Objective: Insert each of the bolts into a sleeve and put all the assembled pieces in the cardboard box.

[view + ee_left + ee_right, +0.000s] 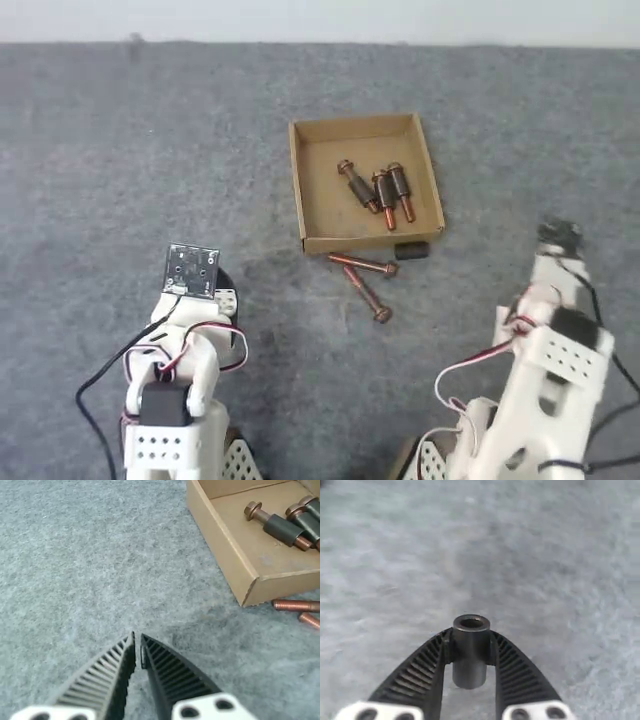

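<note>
Sleeve (470,655) pinched in right claw (470,636); left claw (137,639) pressed together | loose bolts (295,605) cut off at view edge

Grey felt-like carpet (150,150) covering the table, pale plain wall strip (320,20) along the far edge

The left arm (180,390) is sitting at the near left of the table, folded over, with its wrist pointing away from the base. The left jaws are pressing together with nothing between them, their ribbed inner faces almost meeting at the tips, low over the table. The right arm (545,370) is standing at the near right, stretching forward. The right jaws are clamping a dark sleeve (470,650) from both sides, its open end facing back toward the wrist
</note>
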Controlling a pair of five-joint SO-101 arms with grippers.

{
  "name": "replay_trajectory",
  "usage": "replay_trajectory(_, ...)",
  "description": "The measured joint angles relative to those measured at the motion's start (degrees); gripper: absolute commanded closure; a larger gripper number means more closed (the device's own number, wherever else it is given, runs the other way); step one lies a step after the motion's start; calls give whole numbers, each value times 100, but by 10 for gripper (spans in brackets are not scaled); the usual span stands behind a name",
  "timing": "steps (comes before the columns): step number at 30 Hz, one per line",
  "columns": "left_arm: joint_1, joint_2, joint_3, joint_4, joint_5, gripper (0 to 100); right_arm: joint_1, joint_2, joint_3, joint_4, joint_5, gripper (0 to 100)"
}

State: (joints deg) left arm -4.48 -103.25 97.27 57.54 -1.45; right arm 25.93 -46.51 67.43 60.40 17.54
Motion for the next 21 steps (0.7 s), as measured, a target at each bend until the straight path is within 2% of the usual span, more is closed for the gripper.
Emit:
replay_trajectory(5, 0, 0, 0, -9, -18, 984, 976, 0, 484, -800, -141, 985)
replay_trajectory(8, 0, 0, 0, -35, -510, 984, 1292, 0, 765, -1231, -158, 985)
replay_trajectory(10, 0, 0, 0, -35, -809, 984, 1371, 0, 941, -1495, -158, 985)
replay_trajectory(16, 0, 0, 0, -35, -844, 983, 1363, 0, 1037, -1723, -158, 985)
replay_trajectory(21, 484, 237, -536, 114, -844, 983, 1363, 0, 1037, -1723, -158, 985)
